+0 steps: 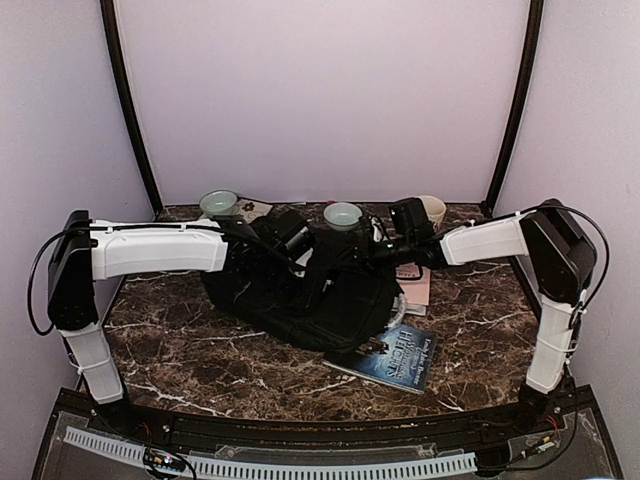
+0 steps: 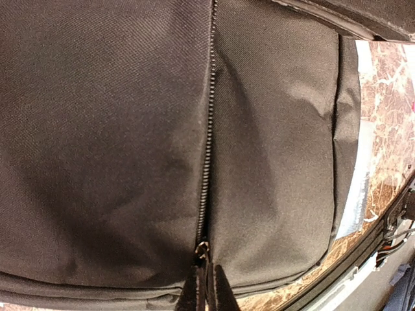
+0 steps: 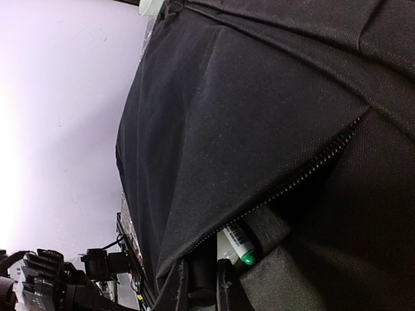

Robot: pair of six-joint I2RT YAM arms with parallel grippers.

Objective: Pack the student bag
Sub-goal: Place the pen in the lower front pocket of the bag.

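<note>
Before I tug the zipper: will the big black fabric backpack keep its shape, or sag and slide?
Probably floppy: the black fabric backpack creases and bulges around its zipper. Likely to slide, lying loose on the polished marble table. The green-capped marker showing at the opening may shift.

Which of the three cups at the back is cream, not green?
The rightmost cup; the left cup and middle cup are pale green inside.

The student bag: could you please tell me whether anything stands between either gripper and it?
Nothing visible does. The left gripper is shut on the zipper pull of the student bag, and the right gripper is opening at the fabric edge of its open pocket, where a green-capped marker shows.
</note>
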